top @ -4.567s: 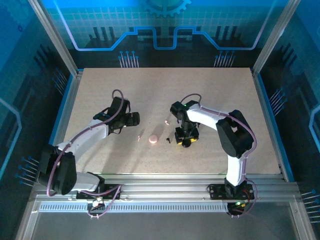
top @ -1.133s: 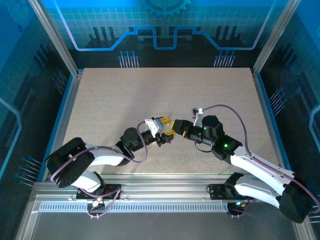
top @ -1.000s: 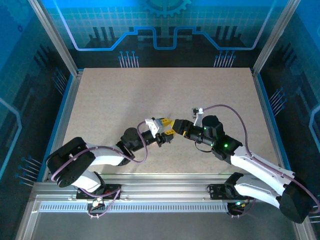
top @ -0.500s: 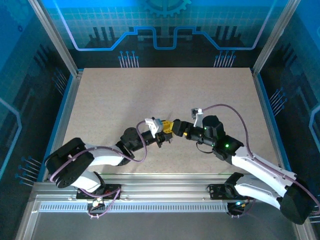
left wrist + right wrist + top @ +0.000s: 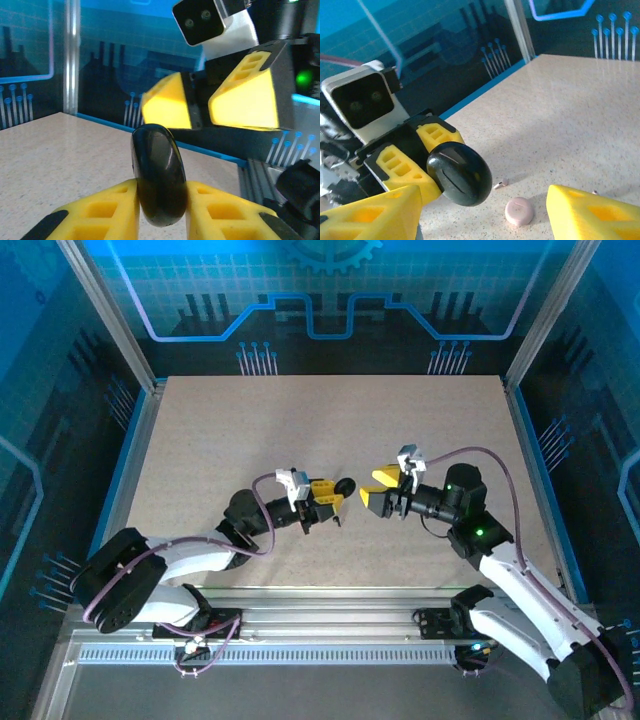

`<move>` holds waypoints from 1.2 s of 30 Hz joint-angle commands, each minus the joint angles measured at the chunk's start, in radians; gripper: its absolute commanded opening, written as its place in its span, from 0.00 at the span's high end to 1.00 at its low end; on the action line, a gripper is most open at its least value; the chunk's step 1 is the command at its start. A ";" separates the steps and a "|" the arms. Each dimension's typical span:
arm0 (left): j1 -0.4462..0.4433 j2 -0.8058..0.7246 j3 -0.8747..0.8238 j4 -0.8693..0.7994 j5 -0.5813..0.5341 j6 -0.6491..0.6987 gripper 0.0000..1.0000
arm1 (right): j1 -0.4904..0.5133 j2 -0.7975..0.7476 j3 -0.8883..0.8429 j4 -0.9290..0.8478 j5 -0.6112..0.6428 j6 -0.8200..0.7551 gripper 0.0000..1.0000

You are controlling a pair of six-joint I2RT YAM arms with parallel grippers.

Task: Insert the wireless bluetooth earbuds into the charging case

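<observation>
Left hand [image 5: 160, 212] is pressed together on a black oval pod [image 5: 159, 182], one yellow finger [image 5: 107, 212] against each flat side. The pod stands on edge between them, and its upper half rises clear of the fingertips. From the right wrist the pod shows a smooth, glossy face with a thin slit across it. It juts out past the left fingertips toward the other arm.

Right hand [image 5: 377, 490] faces it, its two yellow fingers spread with nothing between them. From above, the two hands point at each other over the near middle of the bench [image 5: 300, 420]. There is a gap between the pod and the right fingertips, so the two are apart.

On the bench below the left hand lies a small round pink puck, lying flat and touched by neither hand. A tiny whitish earbud piece [image 5: 501, 184] lies just beside it, on the side toward the left hand, and does not touch it. A smaller speck [image 5: 594, 191] sits near the right hand's finger, too small to make out.

A white camera block [image 5: 205, 22] with a dark face sits above the right hand's fingers. Beyond the bench edge stand metal posts [image 5: 100, 310] and blue-lit wall panels [image 5: 320, 300].
</observation>
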 commanded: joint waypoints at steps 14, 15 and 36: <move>0.007 -0.086 -0.006 0.045 0.228 -0.022 0.73 | -0.015 0.086 0.221 -0.432 -0.421 -0.785 0.45; 0.008 -0.083 -0.003 0.050 0.235 -0.026 0.73 | -0.016 0.102 0.240 -0.451 -0.427 -0.799 0.46; 0.008 -0.044 0.013 0.096 0.260 -0.043 0.73 | -0.001 0.290 0.436 -0.701 -0.553 -1.025 0.62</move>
